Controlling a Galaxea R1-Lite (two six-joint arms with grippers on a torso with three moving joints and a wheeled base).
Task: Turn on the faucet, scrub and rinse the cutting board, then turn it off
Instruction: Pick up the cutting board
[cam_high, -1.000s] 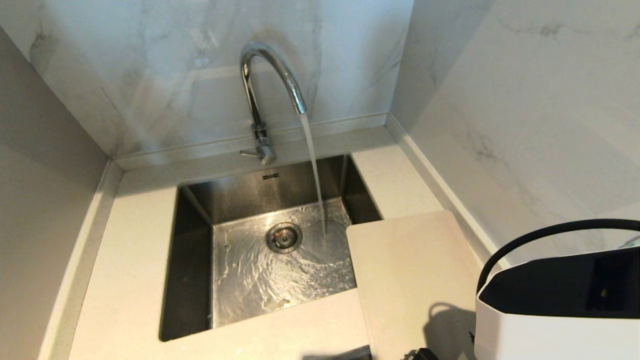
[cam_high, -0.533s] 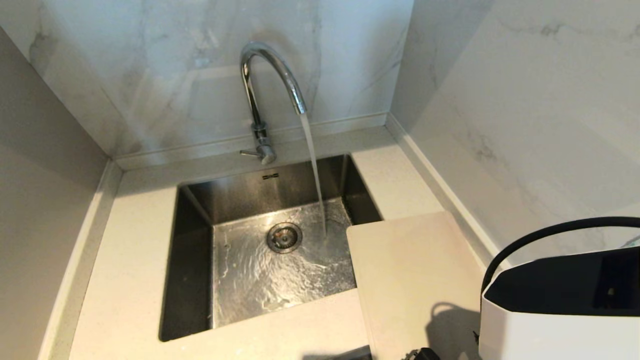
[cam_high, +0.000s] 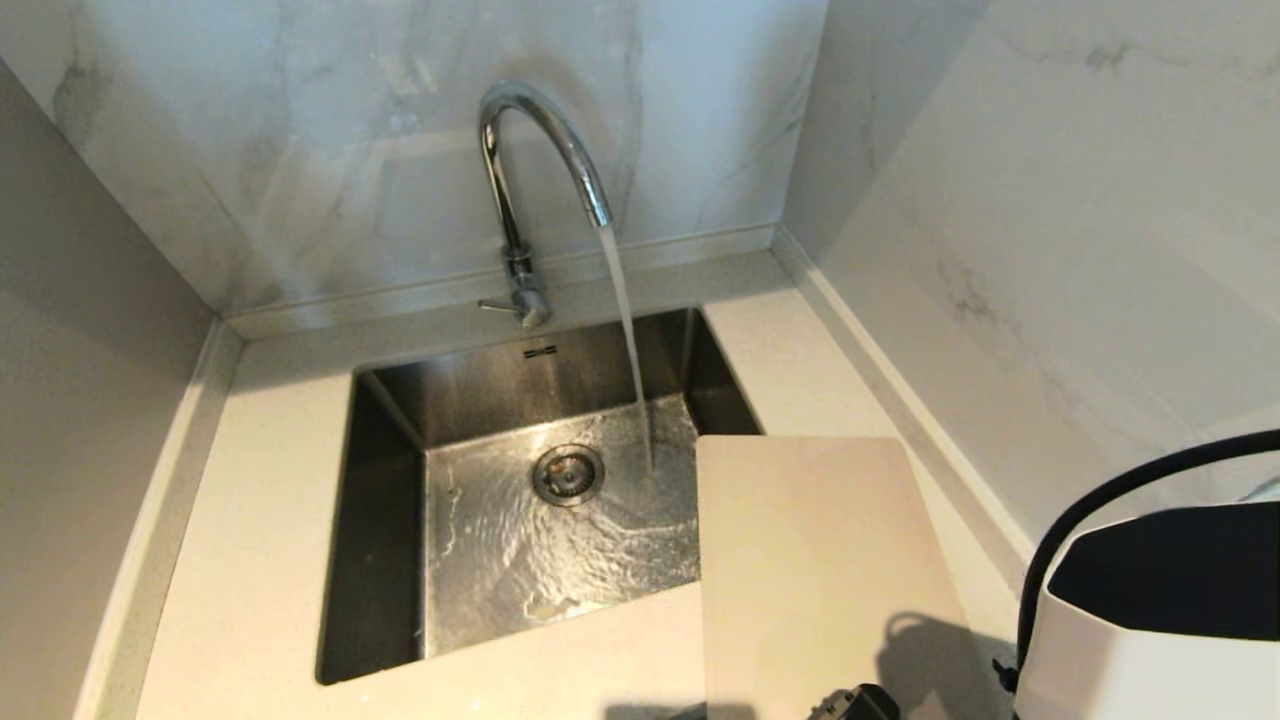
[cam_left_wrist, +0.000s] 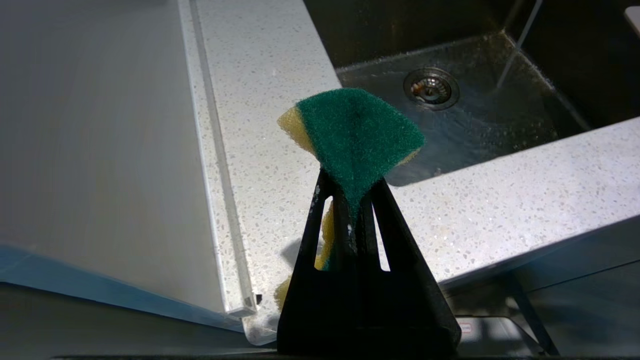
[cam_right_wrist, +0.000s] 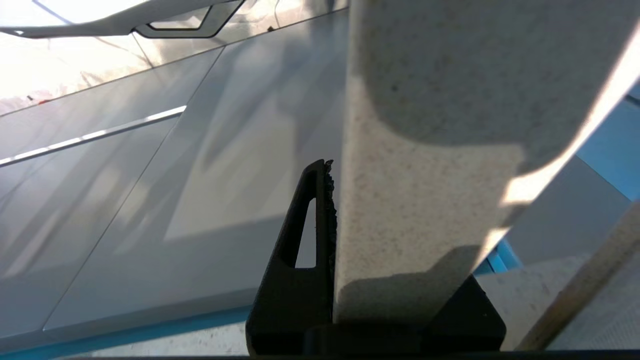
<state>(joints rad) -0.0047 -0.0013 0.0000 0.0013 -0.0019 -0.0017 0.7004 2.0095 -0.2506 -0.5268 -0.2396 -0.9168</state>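
Observation:
The chrome faucet (cam_high: 530, 140) stands behind the sink, and a stream of water (cam_high: 628, 340) runs from it into the basin. The pale cutting board (cam_high: 810, 560) lies on the counter to the right of the sink, one corner over the basin's edge. In the right wrist view my right gripper (cam_right_wrist: 350, 210) is shut on the board (cam_right_wrist: 430, 175). One black finger (cam_right_wrist: 320, 215) presses its face; the other is hidden behind it. My left gripper (cam_left_wrist: 352, 195) is shut on a green-and-yellow sponge (cam_left_wrist: 355, 130), above the counter's near left corner.
The steel sink (cam_high: 380, 480) has a drain (cam_high: 567, 473) and rippling water on its floor. Marble walls close in at the back and right. My right arm's white housing (cam_high: 1150, 640) with a black cable fills the lower right.
The cutting board has turned, its near end swinging left and its far edge drawing back. My right arm's housing has moved right in the head view. Water keeps running.

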